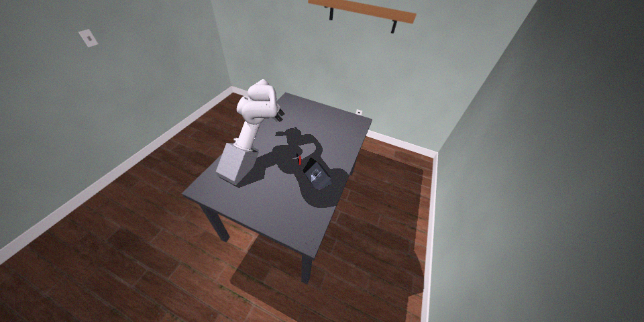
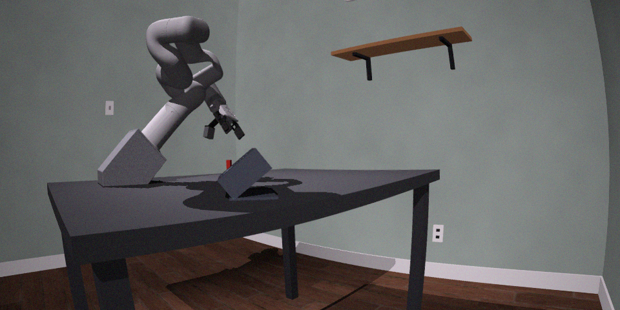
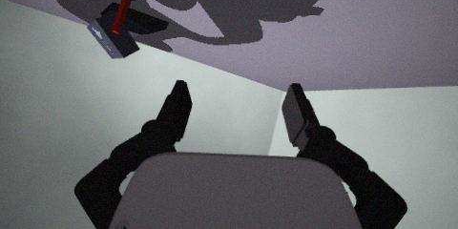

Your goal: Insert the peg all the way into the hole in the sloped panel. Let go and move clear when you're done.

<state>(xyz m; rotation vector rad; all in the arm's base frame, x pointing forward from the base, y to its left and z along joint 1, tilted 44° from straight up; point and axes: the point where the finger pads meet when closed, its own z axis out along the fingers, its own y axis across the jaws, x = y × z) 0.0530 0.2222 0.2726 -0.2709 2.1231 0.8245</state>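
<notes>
I am at the very start: the reach for the peg (image 1: 299, 160) is not yet made. My gripper (image 2: 224, 131) hangs released, fingers spread wide with nothing between them, high above the table (image 1: 251, 212) near the far edge by my base (image 1: 234, 164).

The peg stands near the middle of the tabletop, upright or nearly so, just beside the panel (image 2: 245, 172) on the base side; whether they touch I cannot tell. The panel tilts up off the table, near the long edge opposite my base.

Next I judge I must come down over the peg, line my fingers either side of it, and close.

Count: one peg, one panel, one gripper, one table.
</notes>
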